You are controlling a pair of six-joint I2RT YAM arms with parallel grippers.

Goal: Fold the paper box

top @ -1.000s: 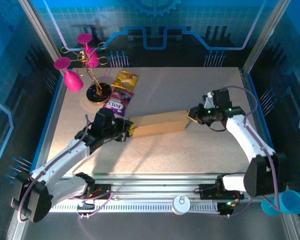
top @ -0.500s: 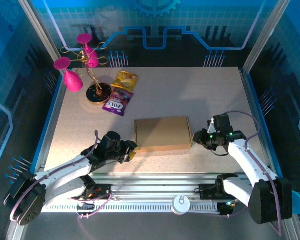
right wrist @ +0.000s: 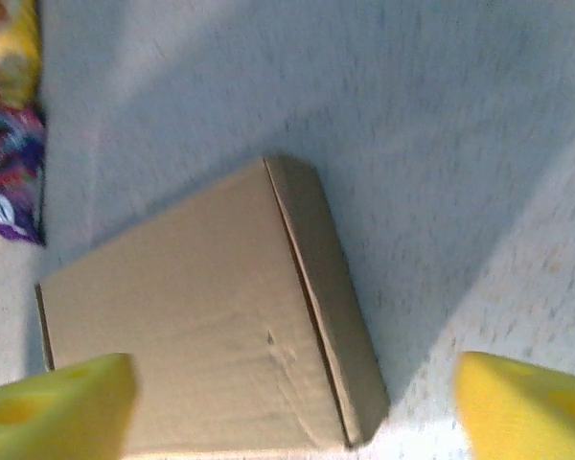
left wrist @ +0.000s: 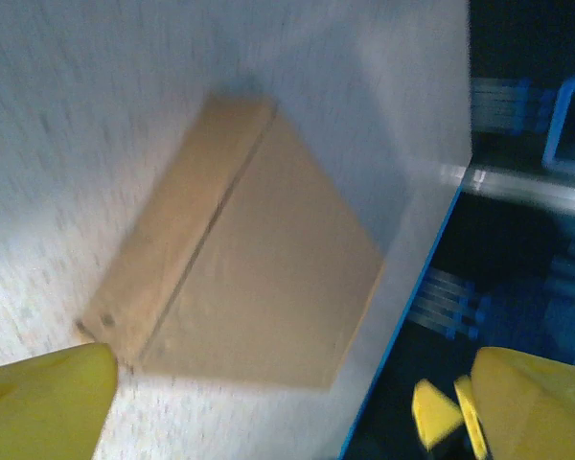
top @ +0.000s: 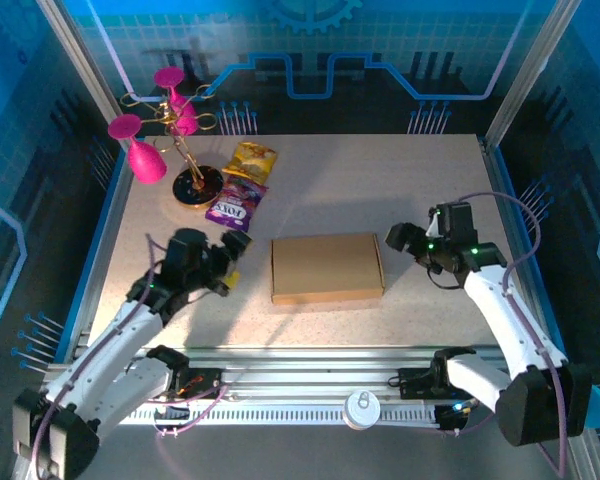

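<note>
Pulled back: left gripper (top: 230,256) and right gripper (top: 398,238) now sit clear of the paper box (top: 327,268).
It lies closed between them — both claws spread wide.

— What's changed?
— The paper box (top: 327,268) you held up between left claw (top: 230,262) and right claw (top: 402,245) now lies flat on the surface (top: 430,180).
— The claws?
— Both spread, pulled back from it.

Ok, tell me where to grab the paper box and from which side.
Probably its right short edge, approached low from the right: the paper box lies flat and closed, its top too wide for the jaws, while that thin edge faces the open right gripper.
</note>
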